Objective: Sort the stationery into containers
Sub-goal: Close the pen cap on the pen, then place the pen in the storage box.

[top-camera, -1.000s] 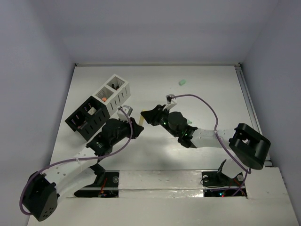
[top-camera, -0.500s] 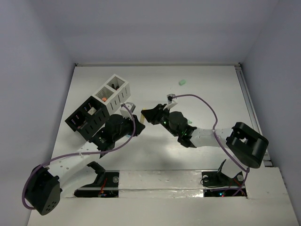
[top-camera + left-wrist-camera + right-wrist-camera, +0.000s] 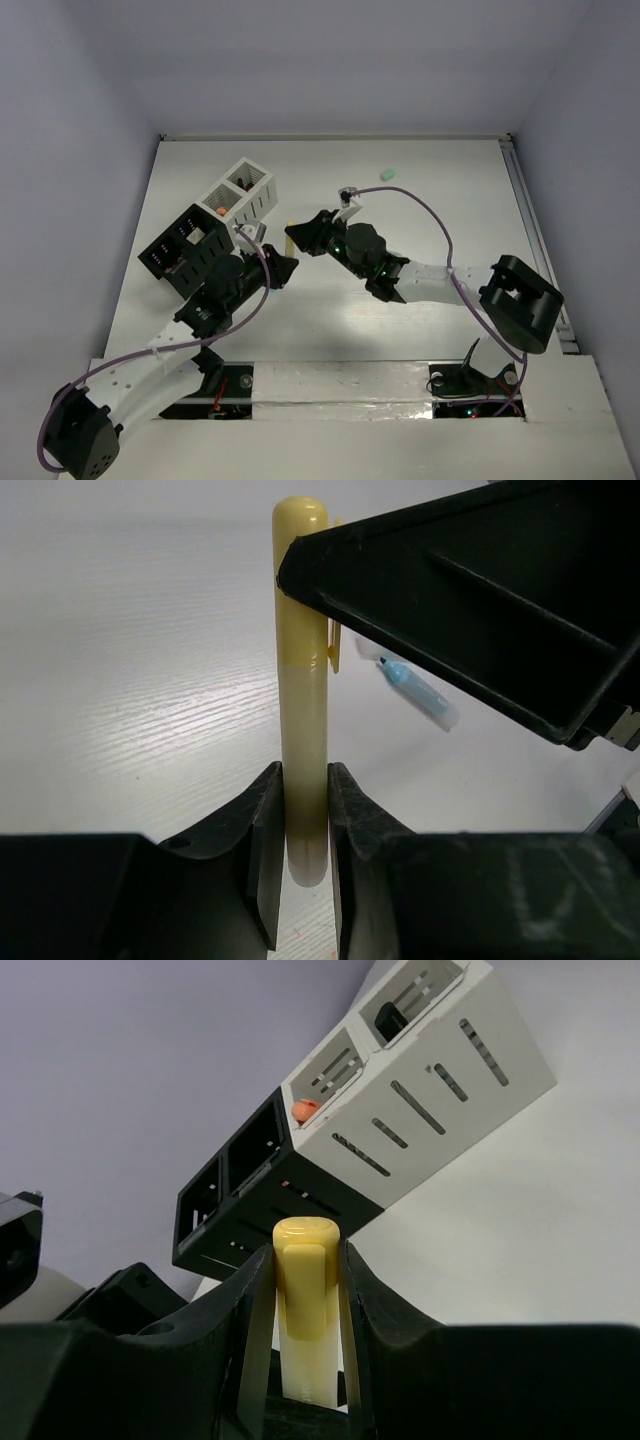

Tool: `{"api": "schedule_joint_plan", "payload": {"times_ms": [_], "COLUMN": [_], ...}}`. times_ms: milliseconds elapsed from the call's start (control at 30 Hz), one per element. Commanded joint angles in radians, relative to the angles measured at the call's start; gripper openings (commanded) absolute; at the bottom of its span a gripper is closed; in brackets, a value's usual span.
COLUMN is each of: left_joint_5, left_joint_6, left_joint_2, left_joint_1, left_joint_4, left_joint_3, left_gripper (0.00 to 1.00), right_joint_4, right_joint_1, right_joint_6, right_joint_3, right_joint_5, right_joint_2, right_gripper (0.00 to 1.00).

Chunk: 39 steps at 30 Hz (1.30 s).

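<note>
One piece of stationery, a yellow marker (image 3: 302, 680), is held at both ends above the table. My left gripper (image 3: 304, 815) is shut on its pale barrel. My right gripper (image 3: 305, 1285) is shut on its yellow cap (image 3: 305, 1255). In the top view the marker (image 3: 290, 234) spans between the left gripper (image 3: 281, 266) and right gripper (image 3: 303, 238), just right of the containers. The white container (image 3: 262, 200) holds an orange piece (image 3: 303, 1110); the black container (image 3: 205, 258) adjoins it. A green piece (image 3: 387, 175) and a blue piece (image 3: 415, 690) lie on the table.
The white table (image 3: 440, 200) is walled at the back and sides, with a rail along its right edge (image 3: 532, 235). The purple cables of both arms arc over the middle of the table. The containers (image 3: 430, 1090) stand tilted, close ahead of the right gripper.
Both grippers have moved left and a little farther from the bases, toward the containers, with the yellow marker between them. Neither grip has changed.
</note>
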Motion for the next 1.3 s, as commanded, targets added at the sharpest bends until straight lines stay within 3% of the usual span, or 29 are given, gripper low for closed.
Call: {"api": "schedule_joint_plan", "payload": {"times_ms": [0, 200, 467, 533, 667, 1000, 1167, 1267], "left_joint_5": [-0.098, -0.078, -0.006, -0.027, -0.056, -0.185, -0.295, -0.276], "left_joint_6": [-0.028, -0.043, -0.100, -0.114, -0.134, -0.026, 0.081, 0.090], "left_joint_2": [-0.089, -0.149, -0.294, -0.362, -0.460, -0.526, -0.532, -0.522], "left_joint_1": [0.028, 0.028, 0.028, 0.028, 0.028, 0.028, 0.028, 0.028], "left_joint_4": [0.255, 0.171, 0.066, 0.008, -0.063, -0.360, -0.422, -0.426], "left_joint_3": [0.009, -0.027, -0.074, -0.061, -0.004, 0.323, 0.349, 0.346], "left_gripper": [0.04, 0.38, 0.63, 0.79, 0.99, 0.99, 0.99, 0.99], "right_joint_4": [-0.196, -0.195, -0.202, -0.186, -0.179, -0.175, -0.190, -0.189], "right_joint_1": [0.052, -0.007, -0.110, -0.123, -0.123, -0.123, -0.123, -0.111], "right_joint_6": [-0.008, -0.018, 0.001, -0.011, -0.061, -0.105, -0.124, -0.169], "right_joint_3": [0.035, 0.176, 0.394, 0.445, 0.564, 0.889, 1.063, 1.169], "right_joint_5": [-0.120, -0.088, -0.082, -0.094, -0.107, -0.151, -0.150, -0.137], "right_joint_2": [0.053, 0.119, 0.252, 0.287, 0.352, 0.539, 0.663, 0.738], "right_gripper": [0.00, 0.00, 0.00, 0.00, 0.00, 0.00, 0.00, 0.00]}}
